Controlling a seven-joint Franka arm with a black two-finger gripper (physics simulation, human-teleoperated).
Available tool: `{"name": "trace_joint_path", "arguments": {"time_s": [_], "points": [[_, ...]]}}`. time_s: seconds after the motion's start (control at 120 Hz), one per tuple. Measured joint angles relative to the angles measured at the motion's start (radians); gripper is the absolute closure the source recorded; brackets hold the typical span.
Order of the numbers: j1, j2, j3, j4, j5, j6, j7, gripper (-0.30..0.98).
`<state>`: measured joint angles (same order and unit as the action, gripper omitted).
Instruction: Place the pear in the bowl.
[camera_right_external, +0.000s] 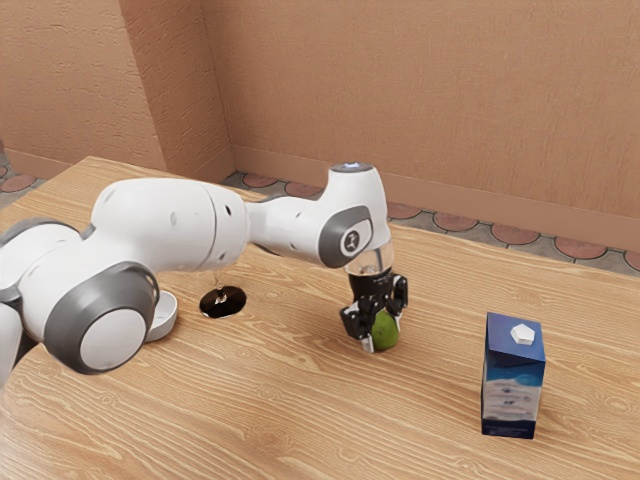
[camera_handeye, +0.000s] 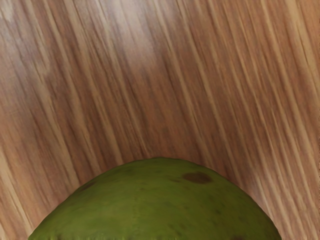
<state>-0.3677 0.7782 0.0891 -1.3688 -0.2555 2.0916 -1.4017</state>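
1. The wooden table (camera_right_external: 290, 410) is crossed by the white arm (camera_right_external: 165, 225).
2. A blue-topped carton (camera_right_external: 512, 385) is set well apart.
3. The pear is clasped from two sides by the gripper (camera_right_external: 384, 328).
4. The white bowl (camera_right_external: 163, 318) is partly hidden by the arm.
5. The green pear (camera_right_external: 385, 331) is held above bare wood, outside the bowl.

A wooden table (camera_right_external: 300, 420) with wavy pale grain is seen before textured, peach-brown walls (camera_right_external: 420, 110); the floor (camera_right_external: 445, 220) behind is paved with rounded reddish tiles set in grey.
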Motion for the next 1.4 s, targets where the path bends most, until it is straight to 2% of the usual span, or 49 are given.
{"name": "trace_joint_path", "arguments": {"time_s": [0.283,0.658,0.883,1.125,1.4], "points": [[-0.003,-0.055,0.004,-0.018,0.006,-0.005,-0.007,0.38],[-0.005,-0.489,0.034,-0.441,0.009,0.005,-0.014,0.4],[0.008,-0.675,0.07,-0.657,0.01,0.036,-0.019,0.41],[0.014,-0.813,0.151,-0.795,0.04,0.053,-0.023,0.42],[0.022,-0.865,0.288,-0.83,0.11,0.055,-0.026,0.42]]}}
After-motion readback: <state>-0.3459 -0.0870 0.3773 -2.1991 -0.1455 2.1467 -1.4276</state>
